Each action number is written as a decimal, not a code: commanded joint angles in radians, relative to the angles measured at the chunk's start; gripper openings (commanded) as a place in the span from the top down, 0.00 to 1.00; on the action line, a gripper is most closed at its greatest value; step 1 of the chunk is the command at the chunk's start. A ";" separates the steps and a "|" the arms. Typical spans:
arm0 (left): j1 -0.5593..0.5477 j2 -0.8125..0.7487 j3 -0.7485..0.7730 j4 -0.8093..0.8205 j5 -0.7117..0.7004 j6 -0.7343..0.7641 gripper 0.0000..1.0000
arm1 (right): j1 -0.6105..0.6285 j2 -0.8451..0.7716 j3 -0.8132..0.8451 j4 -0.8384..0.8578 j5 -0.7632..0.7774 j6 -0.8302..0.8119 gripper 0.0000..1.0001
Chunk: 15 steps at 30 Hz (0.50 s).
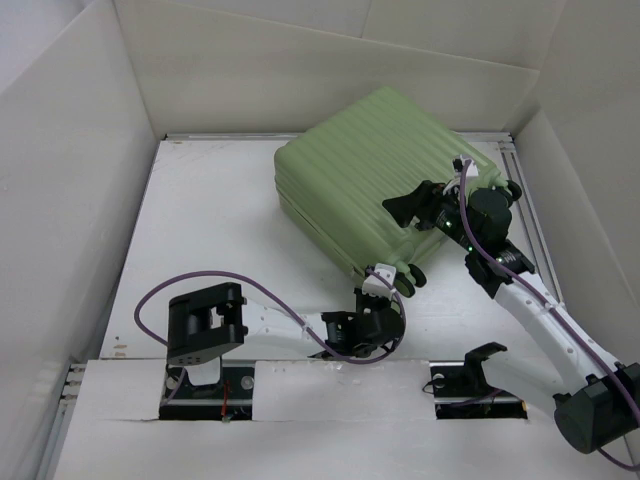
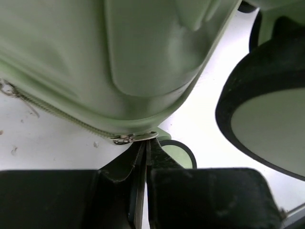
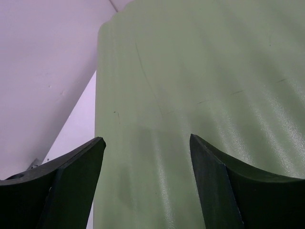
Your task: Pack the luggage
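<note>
The luggage (image 1: 370, 175), a pale green ribbed hard-shell suitcase, lies closed on the white table, and its shell also fills the left wrist view (image 2: 119, 57). My left gripper (image 1: 377, 291) is at its near corner by the caster wheels (image 1: 408, 272). Its jaws (image 2: 145, 143) are shut, with the tips right under the metal zipper pull (image 2: 136, 138). The pull lies across the tips, and none of it shows between them. My right gripper (image 1: 405, 208) hovers open over the top shell (image 3: 200, 71), its fingers (image 3: 217, 176) wide apart with nothing between them.
White walls (image 1: 80, 150) enclose the table on the left, back and right. A large black-and-green wheel (image 2: 267, 119) sits close on the right of the left wrist view, a smaller one (image 2: 181, 153) just behind the fingertips. A purple cable (image 1: 200, 280) loops along the left arm.
</note>
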 commanded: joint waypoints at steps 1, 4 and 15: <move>0.019 -0.048 0.018 -0.005 -0.173 -0.015 1.00 | 0.010 -0.009 -0.001 -0.059 0.007 -0.015 0.21; 0.019 -0.077 -0.025 0.033 -0.173 -0.001 1.00 | 0.020 -0.010 0.020 -0.089 0.027 -0.024 0.15; 0.080 -0.203 -0.218 -0.061 -0.185 -0.159 1.00 | 0.064 0.142 -0.003 -0.099 0.128 -0.032 0.59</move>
